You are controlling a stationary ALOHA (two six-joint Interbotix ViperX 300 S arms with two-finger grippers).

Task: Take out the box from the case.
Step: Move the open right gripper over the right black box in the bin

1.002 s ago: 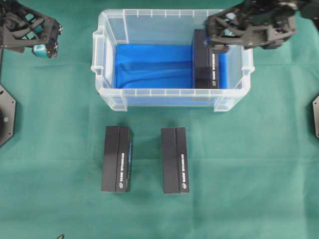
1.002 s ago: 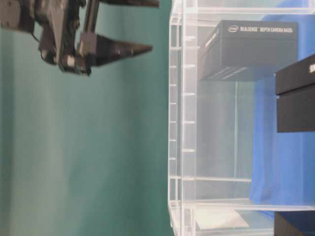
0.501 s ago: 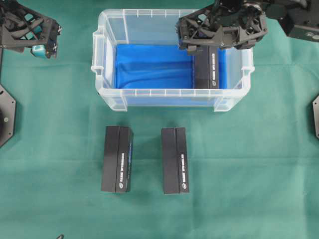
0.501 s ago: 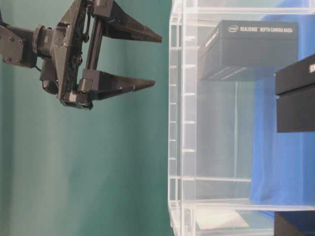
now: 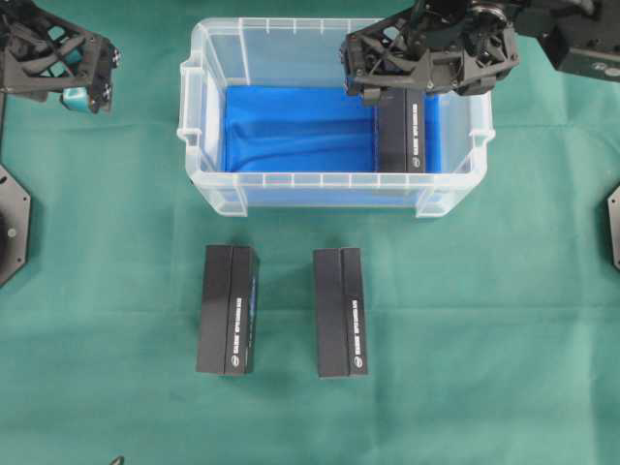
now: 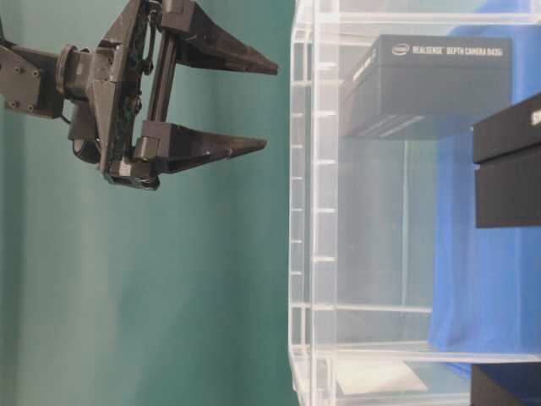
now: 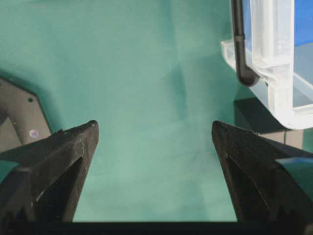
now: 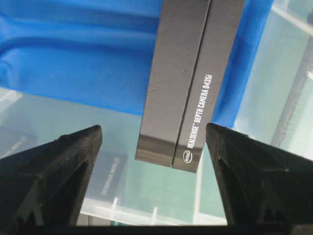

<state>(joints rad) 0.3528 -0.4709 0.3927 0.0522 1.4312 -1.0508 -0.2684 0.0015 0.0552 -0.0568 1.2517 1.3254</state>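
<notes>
The case [image 5: 203, 68] is a clear plastic bin with a blue lining [image 5: 291, 126], standing at the back middle of the green cloth. One black box [image 5: 402, 136] lies along its right side on the lining. My right gripper [image 5: 399, 89] hovers open above that box's far end. In the right wrist view the box [image 8: 190, 78] shows between the spread fingers of the right gripper [image 8: 153, 129], untouched. The table-level view shows the right gripper [image 6: 270, 106] above the case rim [image 6: 304, 211], with the box [image 6: 431, 85] inside. My left gripper [image 5: 102, 77] stays open at the far left, holding nothing.
Two more black boxes [image 5: 229, 308] [image 5: 340, 311] lie side by side on the cloth in front of the case. In the left wrist view, the open left gripper [image 7: 154, 127] looks down on bare cloth, with a case corner [image 7: 274, 73] to its right.
Over the last second my right gripper moved left from the case's right rim to above the box. In the last half second it barely shifted. The left arm stayed still.
</notes>
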